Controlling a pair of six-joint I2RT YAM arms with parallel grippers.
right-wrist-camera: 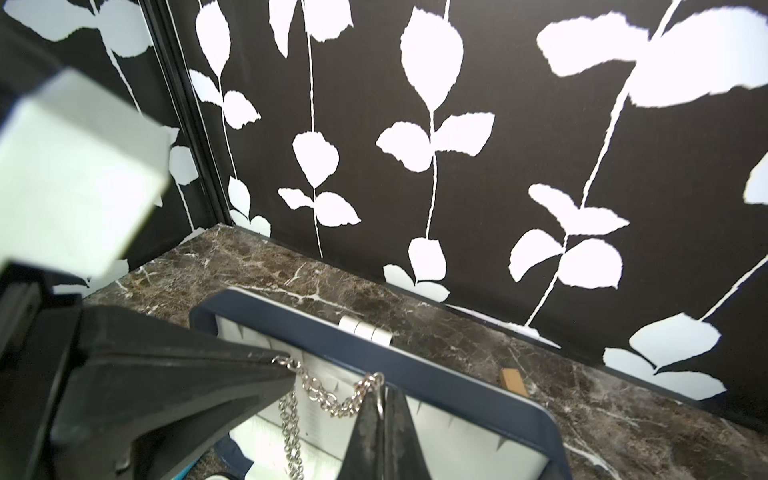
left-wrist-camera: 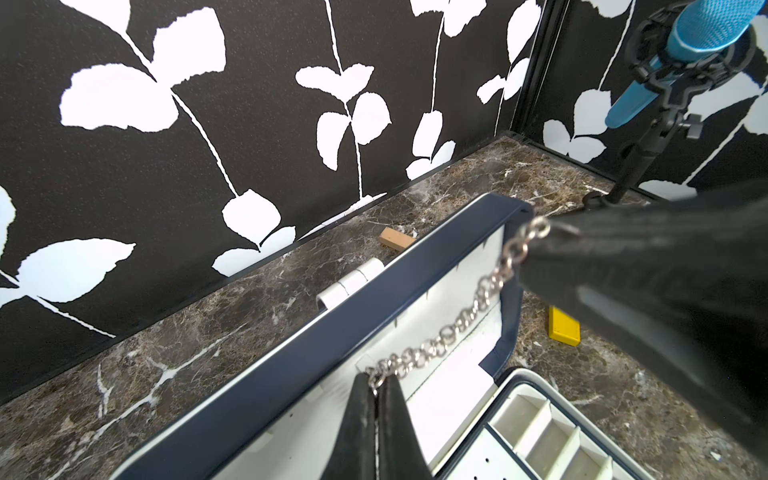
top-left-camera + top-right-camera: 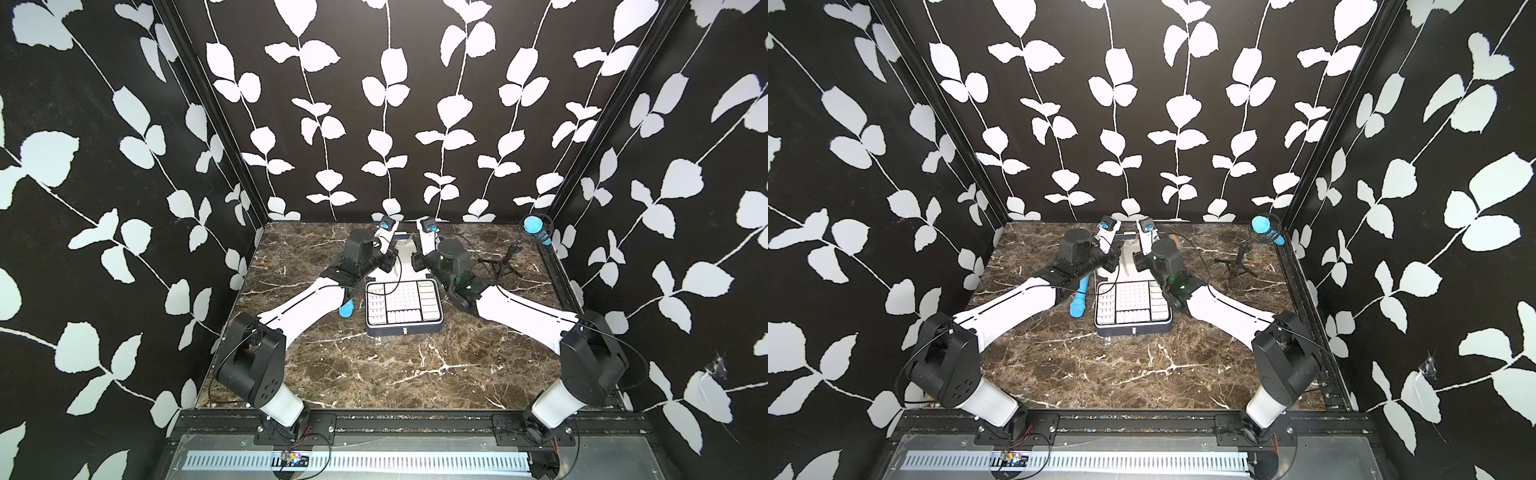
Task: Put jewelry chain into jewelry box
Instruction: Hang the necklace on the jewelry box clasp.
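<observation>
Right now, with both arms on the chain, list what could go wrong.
The jewelry chain is pinched only at the tips of the left fingers and right fingers; it may slip.
It spans the open lid, apparently short of the tray; released here, it might miss.
Its dangling tail could snag.

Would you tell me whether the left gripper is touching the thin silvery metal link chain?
Touching. The left wrist view shows the left gripper shut on the thin silvery metal link chain, its links pinched between the fingers.
</observation>
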